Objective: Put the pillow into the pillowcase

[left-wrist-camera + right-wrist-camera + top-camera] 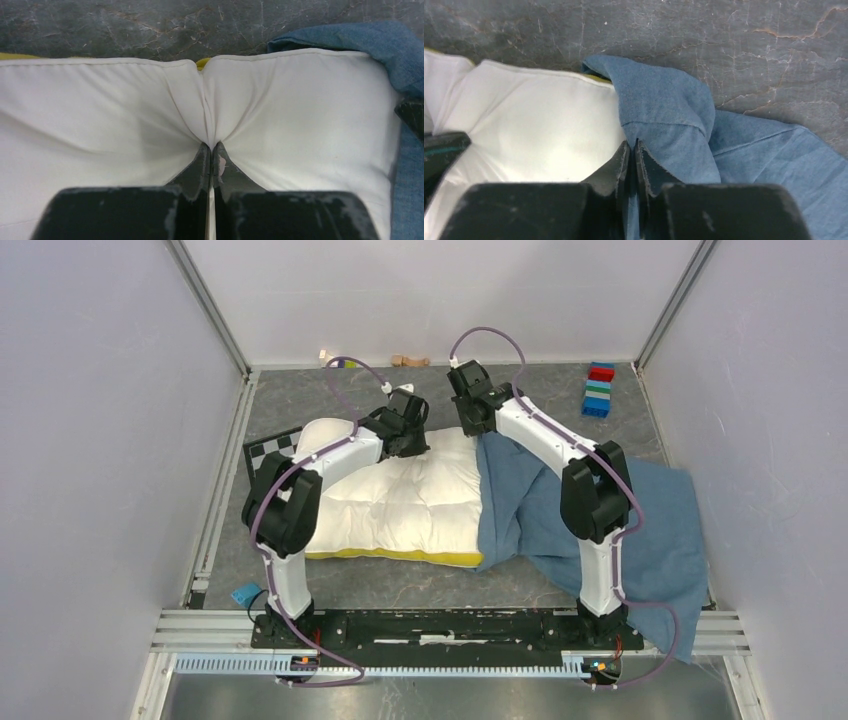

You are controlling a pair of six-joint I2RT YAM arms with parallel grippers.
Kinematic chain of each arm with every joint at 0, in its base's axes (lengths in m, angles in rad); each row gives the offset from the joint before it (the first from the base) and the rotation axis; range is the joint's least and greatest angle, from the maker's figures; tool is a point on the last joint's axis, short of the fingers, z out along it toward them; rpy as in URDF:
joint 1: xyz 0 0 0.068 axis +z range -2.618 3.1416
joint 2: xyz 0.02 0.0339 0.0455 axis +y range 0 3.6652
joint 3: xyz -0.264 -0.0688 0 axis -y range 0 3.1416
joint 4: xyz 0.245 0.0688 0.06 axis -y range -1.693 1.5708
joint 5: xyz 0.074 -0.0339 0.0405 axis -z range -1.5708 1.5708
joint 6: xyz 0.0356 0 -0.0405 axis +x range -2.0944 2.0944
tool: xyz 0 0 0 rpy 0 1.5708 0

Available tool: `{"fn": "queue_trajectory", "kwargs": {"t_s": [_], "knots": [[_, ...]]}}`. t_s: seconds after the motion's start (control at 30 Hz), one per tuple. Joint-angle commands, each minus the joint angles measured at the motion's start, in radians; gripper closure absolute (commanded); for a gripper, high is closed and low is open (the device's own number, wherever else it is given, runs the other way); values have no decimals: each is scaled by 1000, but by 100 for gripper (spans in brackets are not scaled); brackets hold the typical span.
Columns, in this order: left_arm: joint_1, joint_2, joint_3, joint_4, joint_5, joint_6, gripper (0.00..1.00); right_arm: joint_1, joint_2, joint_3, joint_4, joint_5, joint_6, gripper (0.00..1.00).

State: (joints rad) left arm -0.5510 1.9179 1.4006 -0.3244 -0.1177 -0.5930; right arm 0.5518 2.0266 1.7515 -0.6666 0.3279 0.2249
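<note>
The cream-white pillow point(400, 502) lies flat mid-table, a yellow band along its near edge. Its right end sits just inside the dusty-blue pillowcase point(655, 530), which spreads out to the right. My left gripper point(412, 440) is at the pillow's far edge, shut on a pinched fold of the white pillow point(125, 115) cover; the gripper point(211, 146) shows cloth bunched between its tips. My right gripper point(470, 420) is at the far corner, shut on the edge of the pillowcase point(664, 110); blue cloth runs between the tips of that gripper point(634, 142), beside the pillow point(539, 125).
A stack of coloured blocks point(598, 390) stands at the back right. Small wooden toys point(408, 361) lie along the back wall. A checkerboard card point(270, 448) pokes out left of the pillow. A small blue object point(246, 594) sits by the left arm's base. Walls enclose the table on three sides.
</note>
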Motion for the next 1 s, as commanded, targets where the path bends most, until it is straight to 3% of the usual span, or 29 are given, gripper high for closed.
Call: {"fn": "queue_trajectory", "kwargs": {"t_s": [0.0,0.1,0.23,0.4,0.6,0.67,0.8,0.87,0.97], "knots": [[0,-72,-52,59,37,-83,98,7,6,133,-48,35,41,94],[-8,-136,-135,127,56,-162,98,46,10,242,-57,5,72,100],[-34,-239,-245,249,74,-258,98,153,46,390,-28,-64,138,100],[-24,-323,-328,381,81,-359,98,238,27,342,105,-135,225,100],[102,-272,-300,397,110,-484,97,224,30,255,152,-155,247,99],[127,-219,-259,377,167,-486,98,221,29,267,132,-152,249,90],[131,-185,-241,419,254,-463,96,221,-58,215,121,-102,233,49],[127,-197,-242,422,257,-440,87,222,-109,179,102,-77,229,39],[125,-249,-229,361,231,-388,57,246,-214,80,53,3,231,30]]}}
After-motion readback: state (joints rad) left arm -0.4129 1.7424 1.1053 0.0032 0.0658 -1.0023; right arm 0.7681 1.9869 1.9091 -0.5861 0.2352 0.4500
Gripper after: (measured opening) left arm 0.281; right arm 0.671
